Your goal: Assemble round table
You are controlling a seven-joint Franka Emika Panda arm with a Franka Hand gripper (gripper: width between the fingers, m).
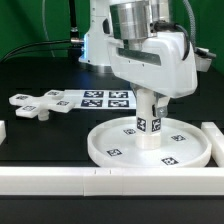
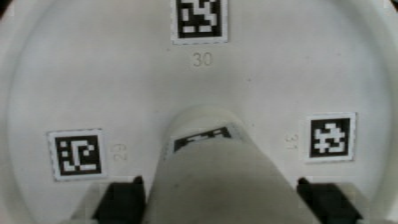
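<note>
Starting at the front edge of the exterior view, there's a long white bar [image 1: 100,180] running across the black worktop [image 1: 45,140]. Right behind it the big round disc [image 1: 96,150] lies flat, raised rim all round and several square tags on its face. The short post [image 1: 148,128] stands upright smack in the middle of the disc, with tags on its side too. The fingers [image 2: 121,200] hang down from above and are clamped on the post's upper part, one on each side. The wrist view shows both dark pads pressed against the white post with no gap I can see, so it's a proper grip. That same view looks down the post onto the disc face, with three tags around it. A second white bar [image 1: 214,135] sits at the exterior view's right, just beside the disc's rim. Further back toward the exterior view's left, the cross piece [image 1: 40,107] stands on a short stub on the worktop, well apart from the disc, and the marker board [image 1: 100,98] is just beside it. Behind all that is the white arm [image 1: 150,50] and a green backdrop [image 1: 15,20].
</note>
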